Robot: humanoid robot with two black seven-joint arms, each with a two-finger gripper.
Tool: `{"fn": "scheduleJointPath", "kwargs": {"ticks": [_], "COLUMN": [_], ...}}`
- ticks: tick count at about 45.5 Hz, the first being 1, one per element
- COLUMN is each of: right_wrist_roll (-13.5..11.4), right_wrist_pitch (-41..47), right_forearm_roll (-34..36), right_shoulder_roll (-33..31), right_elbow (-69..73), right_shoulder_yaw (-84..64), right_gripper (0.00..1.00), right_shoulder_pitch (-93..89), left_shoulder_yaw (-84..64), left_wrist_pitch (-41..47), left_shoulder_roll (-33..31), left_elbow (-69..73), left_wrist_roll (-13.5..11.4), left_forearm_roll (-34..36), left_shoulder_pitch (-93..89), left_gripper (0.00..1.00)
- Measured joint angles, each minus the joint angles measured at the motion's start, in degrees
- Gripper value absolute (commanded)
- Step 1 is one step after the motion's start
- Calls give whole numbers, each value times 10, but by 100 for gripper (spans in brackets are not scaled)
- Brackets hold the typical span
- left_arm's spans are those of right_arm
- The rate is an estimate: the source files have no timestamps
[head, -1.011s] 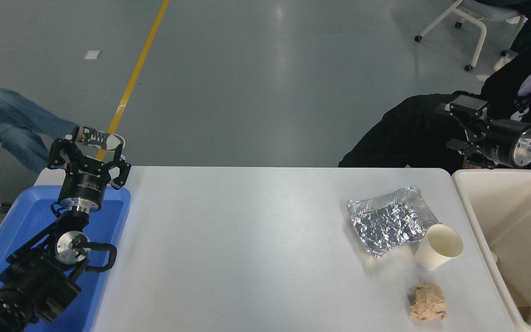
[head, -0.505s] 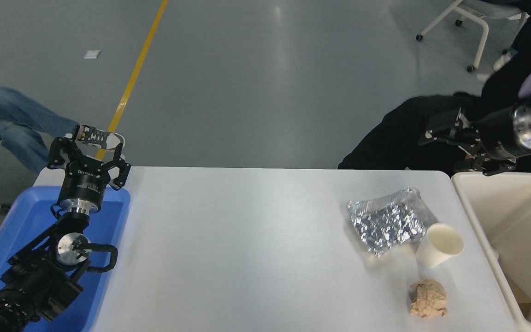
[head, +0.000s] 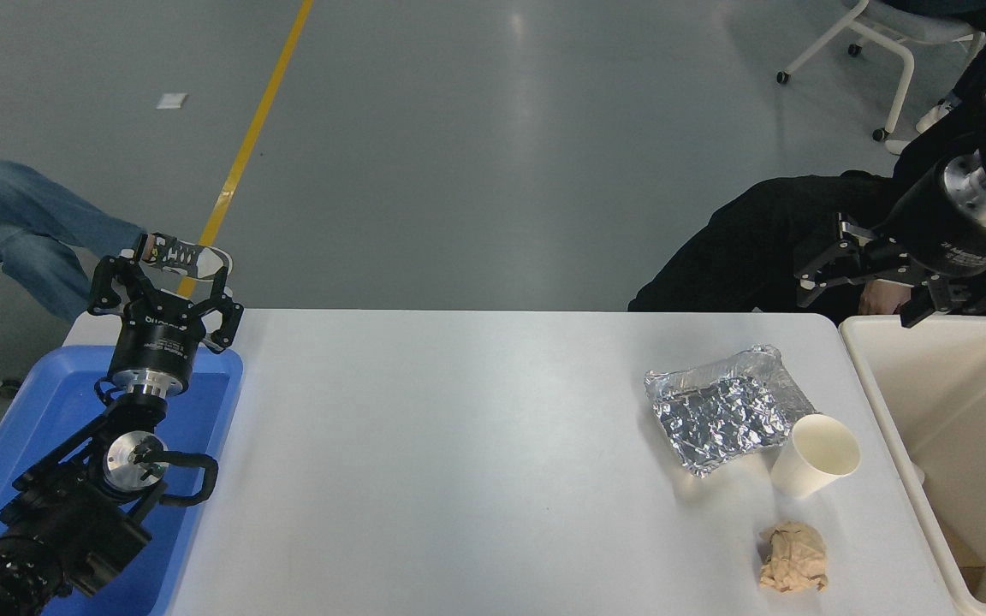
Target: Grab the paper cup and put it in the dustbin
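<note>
white tapered paper cup (head: 815, 456) stands at 4 o'clock on the table, touching the crinkled silver foil tray (head: 720, 409), beside the cream-white plastic dustbin (head: 885, 376). right gripper (head: 891, 291), fingers spread, hovers far behind at 2 o'clock; it may knock the tray. left gripper (head: 161, 275) rests open at 9 o'clock.

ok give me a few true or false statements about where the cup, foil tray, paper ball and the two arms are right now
1. The paper cup stands on the table, apart from both pincers. True.
2. The right pincer is shut on the cup. False: it is open, up beyond the table's far edge.
3. The cup is inside the dustbin. False: it is on the table beside the foil tray.
4. The paper ball lies nearer the camera than the cup. True.
5. The left pincer is parked over the blue tray. True.
</note>
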Motion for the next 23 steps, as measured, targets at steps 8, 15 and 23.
{"fn": "scheduleJointPath", "kwargs": {"ticks": [8, 15, 23], "right_wrist_roll": [-3, -4, -5], "right_wrist_pitch": [2, 3, 4], "right_forearm_roll": [-8, -20, -32], "right_shoulder_roll": [3, 4, 1], "right_elbow": [15, 23, 27], "right_shoulder_yaw": [-4, -3, 1], "right_gripper": [100, 100, 100], "right_shoulder_pitch": [21, 33, 34], "left_shoulder_yaw": [0, 0, 0], "left_wrist_pitch": [0, 0, 0], "left_shoulder_roll": [0, 0, 0], "left_elbow": [0, 0, 0], "left_wrist_roll": [0, 0, 0], "left_forearm_roll": [0, 0, 0], "left_shoulder_pitch": [0, 0, 0], "left_gripper": [99, 99, 99]}}
